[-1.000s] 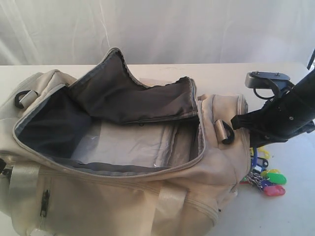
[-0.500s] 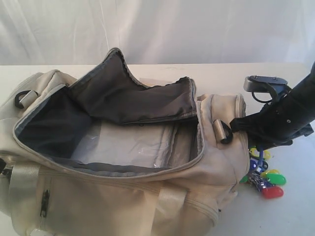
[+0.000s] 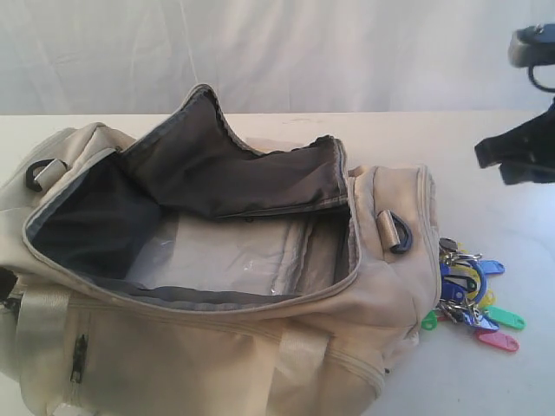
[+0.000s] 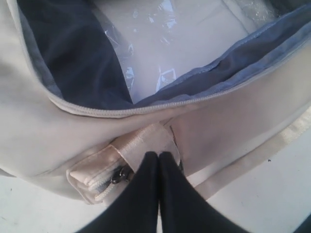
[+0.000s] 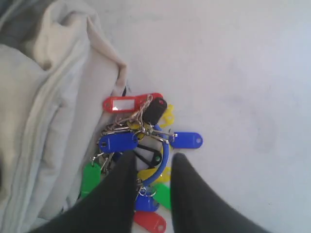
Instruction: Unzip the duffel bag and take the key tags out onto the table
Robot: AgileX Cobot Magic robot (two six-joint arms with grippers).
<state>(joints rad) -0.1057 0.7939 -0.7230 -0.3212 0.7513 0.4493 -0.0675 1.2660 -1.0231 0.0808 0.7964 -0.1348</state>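
At the left, our left gripper (image 4: 158,154) has its fingers pressed together, tips against a webbing tab (image 4: 146,141) beside a small zipper pull (image 4: 118,175) on the duffel bag (image 3: 217,347). The bag lies unzipped on the table (image 3: 416,139), dark lining showing. The key tags (image 3: 468,290) lie on the table against the bag's right end. Over them our right gripper (image 5: 154,156) hangs, fingers apart, holding nothing.

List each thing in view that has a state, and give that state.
duffel bag: unzipped, main opening gaping, flap folded back.
key tags: out of the bag, lying on the table against the bag's end.
left claw: shut, tips at a webbing tab on the bag's side.
right claw: open, empty, above the key tags.
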